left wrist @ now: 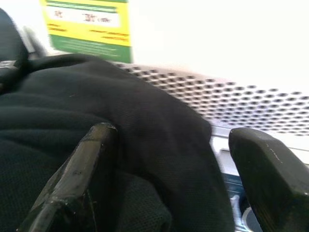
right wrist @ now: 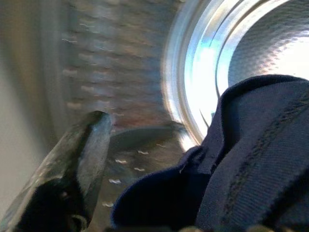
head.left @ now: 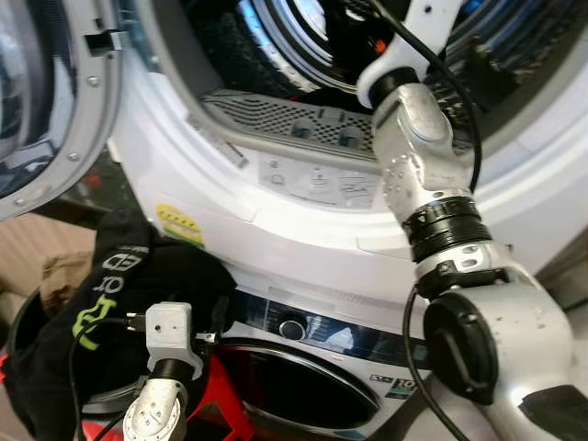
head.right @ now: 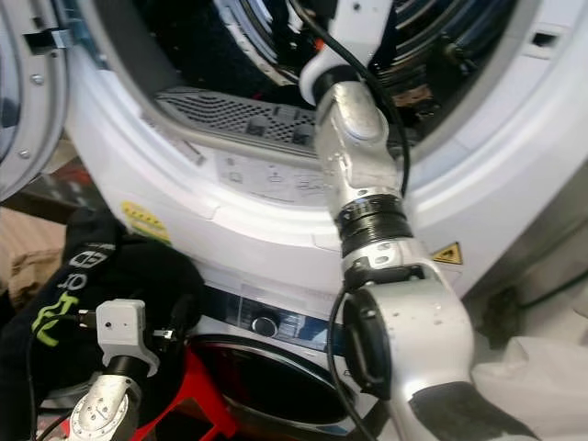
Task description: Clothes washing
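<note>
1. Right wrist view: the right gripper point(right wrist: 159, 193) is inside the upper machine's steel drum point(right wrist: 270, 43), and a navy garment point(right wrist: 251, 159) lies across it. One black finger point(right wrist: 79, 159) shows beside the cloth; the other is covered, so I cannot tell whether the claw is clamped on the garment or merely under it.
2. In the left wrist view the left gripper point(left wrist: 169, 179) has its fingers apart, with a black garment point(left wrist: 96, 130) bulging between them and against the lower machine's front panel point(left wrist: 241, 101).
3. In the head views that black garment point(head.left: 110, 303), printed with green lettering, is heaped below and to the left of the upper door opening point(head.left: 303, 55), not yet loaded.
4. Risk, as I judge it: the navy garment could drag back out over the perforated lint filter point(head.left: 294, 119) when the right arm point(head.left: 432, 184) withdraws, if cloth snags on a finger.
5. A second risk: the spread left claw could lose the black garment on lifting, since it is not closed.
6. Count: two stacked machines, at least three garments, two arms, one open door point(head.left: 46, 101).
</note>
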